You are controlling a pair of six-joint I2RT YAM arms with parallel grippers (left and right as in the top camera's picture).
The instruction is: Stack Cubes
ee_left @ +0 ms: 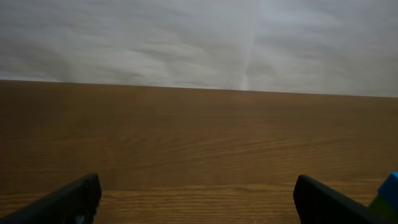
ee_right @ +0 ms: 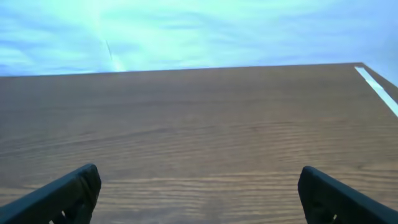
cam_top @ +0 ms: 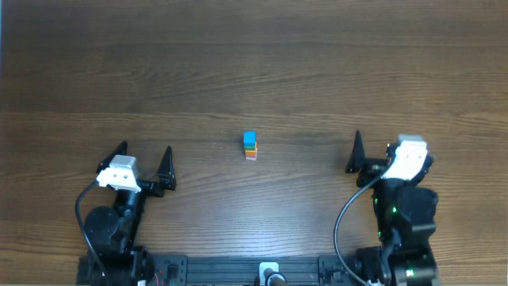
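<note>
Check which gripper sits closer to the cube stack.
Left, though not by much. The left gripper is open, off to the left of the cube stack. The right gripper is open on the other side, slightly farther off. Neither touches it.

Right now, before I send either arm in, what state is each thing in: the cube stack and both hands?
cube stack: standing upright on the table, touched by neither hand.
blue cube: on top of the stack.
left hand: open, empty, near its own base.
right hand: open, empty, apart from the stack.
</note>
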